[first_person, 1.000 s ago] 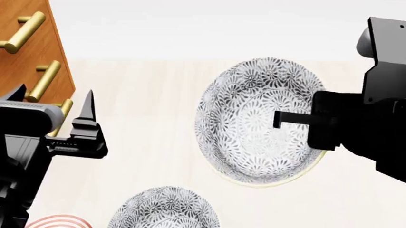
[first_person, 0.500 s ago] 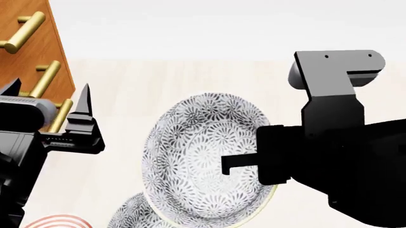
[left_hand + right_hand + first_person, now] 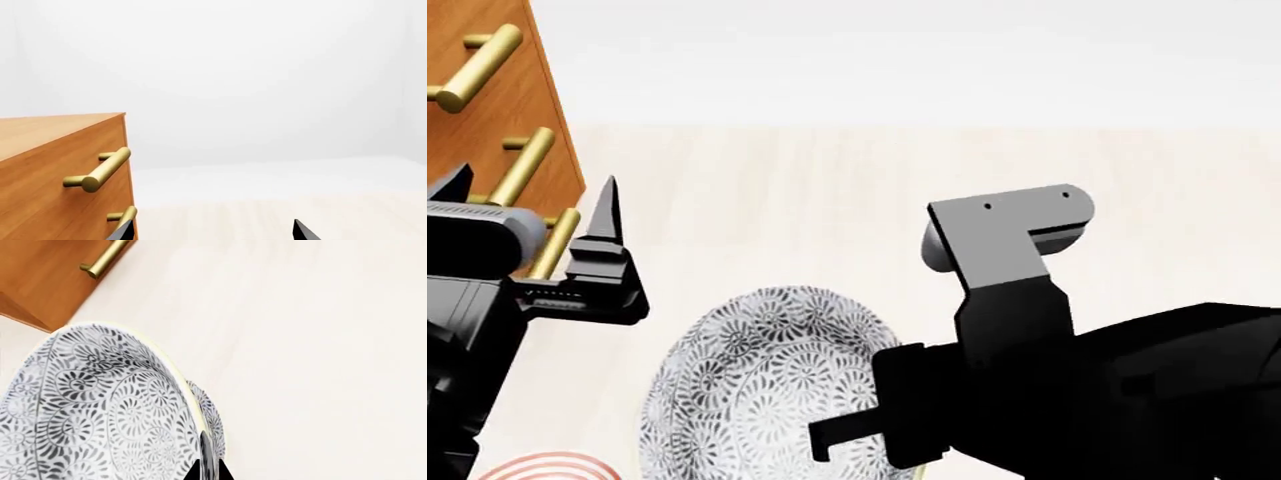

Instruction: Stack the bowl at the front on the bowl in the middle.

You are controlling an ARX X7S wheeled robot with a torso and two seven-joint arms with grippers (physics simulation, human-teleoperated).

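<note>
My right gripper (image 3: 831,438) is shut on the rim of a grey floral-patterned bowl (image 3: 754,390), the bowl from the front, held above the table and tilted with its inside toward the head camera. In the right wrist view the two fingertips (image 3: 195,474) pinch that bowl's rim (image 3: 100,405). From behind its edge a second patterned bowl (image 3: 212,416), the middle one, peeks out below. The held bowl hides it in the head view. My left gripper (image 3: 527,210) hangs open and empty at the left, beside the drawers, its tips just showing in the left wrist view (image 3: 212,235).
A wooden drawer cabinet (image 3: 487,110) with brass handles (image 3: 100,172) stands at the left, close to my left gripper. A red-ringed dish (image 3: 547,466) shows at the lower left edge. Pale wooden tabletop (image 3: 827,180) stretches behind the bowls.
My right arm has carried the held bowl left and toward the near edge. It now covers the second bowl in the head view. The left arm has stayed put.
</note>
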